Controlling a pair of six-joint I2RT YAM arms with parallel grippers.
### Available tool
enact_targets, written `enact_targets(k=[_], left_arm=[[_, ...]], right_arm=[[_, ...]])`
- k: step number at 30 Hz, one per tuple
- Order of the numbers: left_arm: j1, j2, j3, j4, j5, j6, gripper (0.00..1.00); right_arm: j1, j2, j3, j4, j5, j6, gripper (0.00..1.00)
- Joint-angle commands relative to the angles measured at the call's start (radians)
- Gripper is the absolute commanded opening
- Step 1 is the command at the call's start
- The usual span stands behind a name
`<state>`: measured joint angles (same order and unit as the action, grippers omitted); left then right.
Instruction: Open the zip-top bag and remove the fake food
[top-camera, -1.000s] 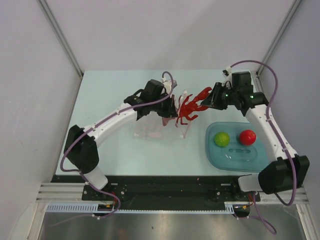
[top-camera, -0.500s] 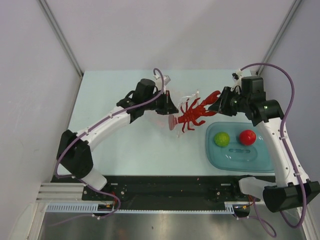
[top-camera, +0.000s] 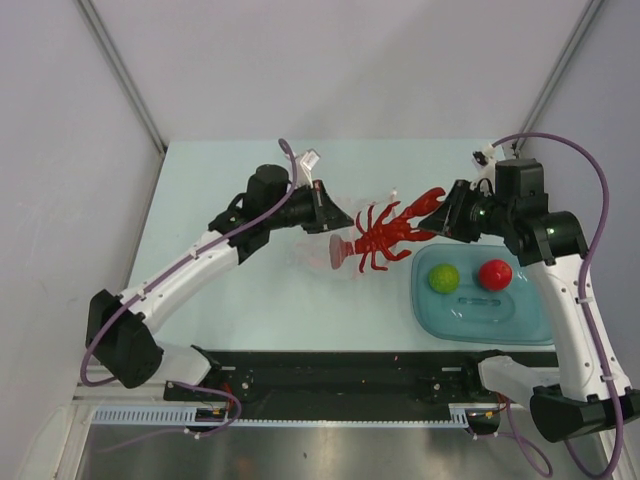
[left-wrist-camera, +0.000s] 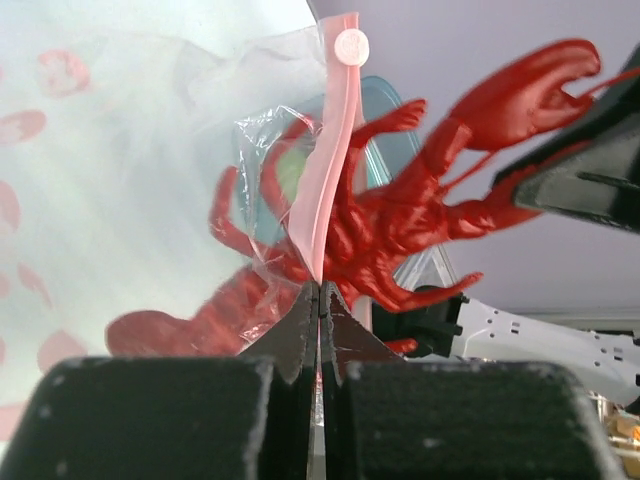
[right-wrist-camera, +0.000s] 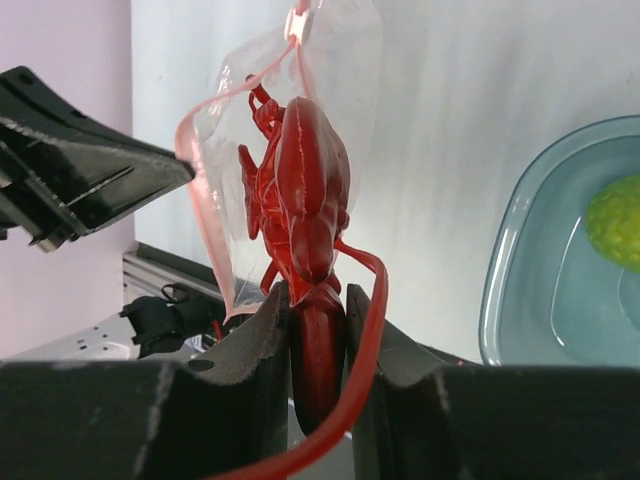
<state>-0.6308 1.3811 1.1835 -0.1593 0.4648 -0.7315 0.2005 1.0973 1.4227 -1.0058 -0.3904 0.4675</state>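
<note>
Jaws of my left gripper (left-wrist-camera: 318, 298) clench the pink strip of the zip-top bag (left-wrist-camera: 332, 160); my right gripper (right-wrist-camera: 318, 305) clamps the red lobster (right-wrist-camera: 305, 170), its body partly inside the bag.

A pale mint-green flat tabletop (top-camera: 190, 175) fills the middle, boxed in by plain white wall panels (top-camera: 330, 60) on the left, far and right sides. Slim grey metal posts (top-camera: 120, 75) mark the far corners. A black rail (top-camera: 330, 368) runs along the near edge, with a brushed steel sheet (top-camera: 330, 450) nearer still. The light is soft and even.
</note>
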Motion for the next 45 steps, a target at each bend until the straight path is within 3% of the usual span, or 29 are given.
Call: enact_targets(k=[1, 6, 11, 18, 24, 28, 34, 40, 45], left_arm=[[-0.013, -0.042, 0.051, -0.012, -0.09, -0.029, 0.0], [-0.076, -0.045, 0.056, -0.014, -0.173, -0.011, 0.0], [-0.181, -0.085, 0.021, -0.03, -0.334, 0.021, 0.0], [-0.293, -0.162, -0.102, 0.03, -0.428, 0.035, 0.0], [-0.302, -0.183, -0.101, -0.017, -0.518, 0.021, 0.0], [-0.299, -0.128, -0.016, -0.129, -0.6, 0.007, 0.0], [-0.293, -0.094, 0.021, -0.123, -0.594, 0.026, 0.0], [-0.293, -0.145, -0.044, 0.02, -0.474, 0.057, 0.0], [-0.291, -0.162, -0.059, -0.117, -0.574, 0.032, 0.0]], right_arm=[[0.007, -0.043, 0.105, -0.059, -0.035, 0.069, 0.0], [0.004, -0.014, 0.128, -0.227, -0.002, 0.21, 0.0], [0.002, -0.045, 0.136, -0.255, 0.013, 0.367, 0.0], [-0.026, -0.062, 0.082, -0.277, 0.028, 0.388, 0.0], [-0.029, -0.07, 0.075, -0.293, -0.042, 0.346, 0.0], [-0.029, -0.112, 0.05, -0.335, -0.045, 0.287, 0.0], [-0.032, -0.165, -0.004, -0.34, -0.099, 0.283, 0.0], [-0.039, -0.174, -0.083, -0.291, -0.157, 0.299, 0.0], [-0.049, -0.174, -0.056, -0.266, -0.191, 0.295, 0.0]])
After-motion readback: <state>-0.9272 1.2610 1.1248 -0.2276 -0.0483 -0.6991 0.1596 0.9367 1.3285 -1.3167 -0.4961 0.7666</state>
